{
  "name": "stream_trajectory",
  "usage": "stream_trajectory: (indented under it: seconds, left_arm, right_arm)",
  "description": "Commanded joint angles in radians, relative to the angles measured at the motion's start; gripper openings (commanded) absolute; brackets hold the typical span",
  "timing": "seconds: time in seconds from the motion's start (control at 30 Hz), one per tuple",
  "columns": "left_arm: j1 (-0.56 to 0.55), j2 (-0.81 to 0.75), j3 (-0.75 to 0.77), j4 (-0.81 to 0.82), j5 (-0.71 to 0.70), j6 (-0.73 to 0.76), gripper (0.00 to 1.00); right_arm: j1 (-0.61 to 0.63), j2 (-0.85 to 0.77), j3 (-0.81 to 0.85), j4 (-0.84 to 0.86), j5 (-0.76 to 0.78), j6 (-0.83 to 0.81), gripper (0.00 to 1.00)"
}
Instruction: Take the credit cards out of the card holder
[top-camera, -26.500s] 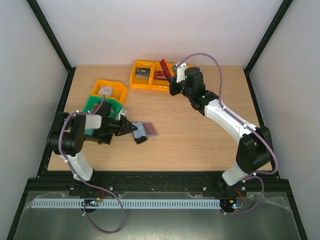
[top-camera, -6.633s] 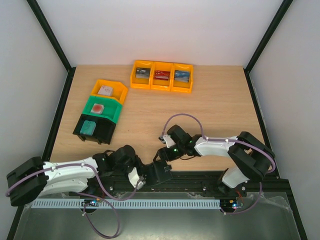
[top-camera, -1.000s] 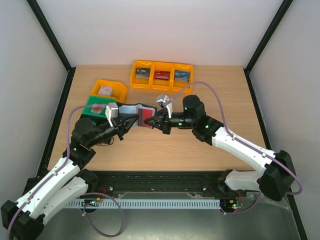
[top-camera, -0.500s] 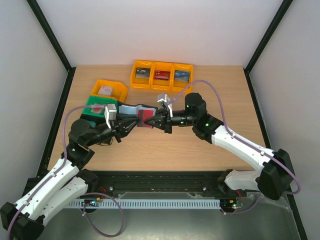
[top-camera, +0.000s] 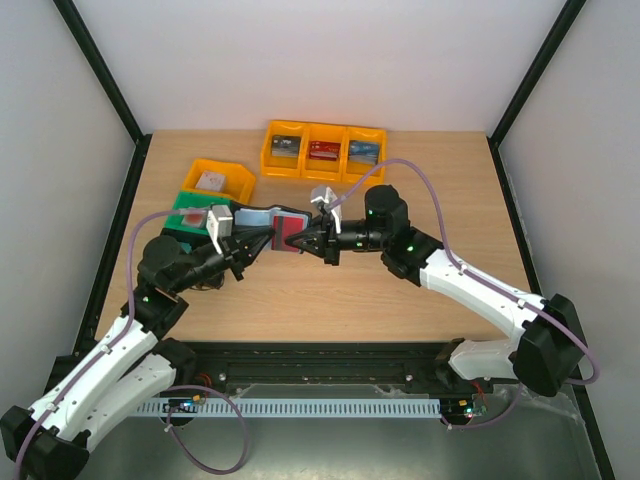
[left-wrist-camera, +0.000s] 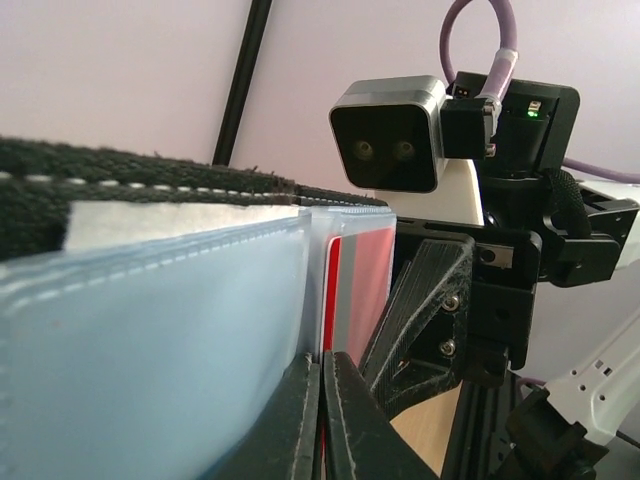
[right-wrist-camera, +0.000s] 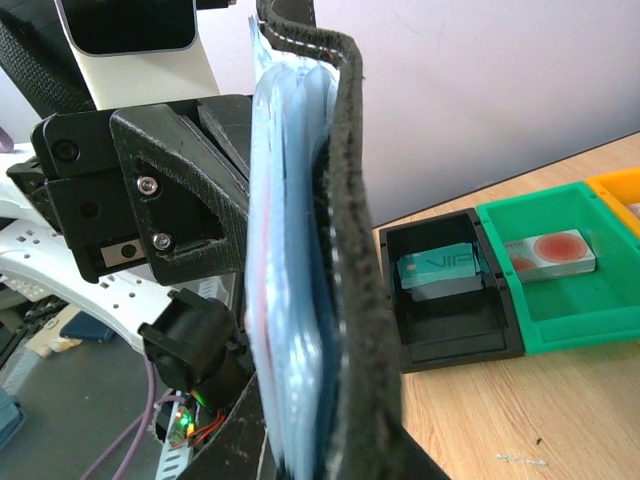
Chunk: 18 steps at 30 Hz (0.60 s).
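The card holder (top-camera: 258, 216) bars the gap between both jaws; yellow bins (top-camera: 323, 174) line the far edge.

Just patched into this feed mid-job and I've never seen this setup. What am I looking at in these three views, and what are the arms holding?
Two robot arms stand at the near edge of a wooden table. One view looks down from above and behind them. The other two come from a camera on each wrist, close up on its own fingers. The left gripper and the right gripper are both shut on the open black card holder, held up between them. A red card sits in one of its clear pockets. On the table are three yellow bins in a row at the back. At the left are a yellow bin, a green bin and a black bin holding a teal card.
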Motion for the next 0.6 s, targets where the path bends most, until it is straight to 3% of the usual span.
stream_trajectory:
  seconds: [0.0, 0.27, 0.4, 0.57]
  left_arm:
    - [-0.068, 0.030, 0.016, 0.048, 0.306, -0.034, 0.02]
    - [0.024, -0.019, -0.044, 0.075, 0.227, -0.187, 0.02]
    - [0.051, -0.025, -0.106, 0.135, 0.218, -0.264, 0.02]
    - [0.055, -0.029, -0.123, 0.104, 0.240, -0.214, 0.02]
  right_arm:
    - [0.093, 0.051, 0.033, 0.139, -0.015, 0.033, 0.06]
    - [0.025, -0.030, -0.076, 0.187, -0.029, 0.082, 0.15]
    - [0.018, -0.035, -0.131, 0.234, -0.075, 0.156, 0.02]
    - [-0.003, -0.065, -0.163, 0.213, -0.090, 0.149, 0.03]
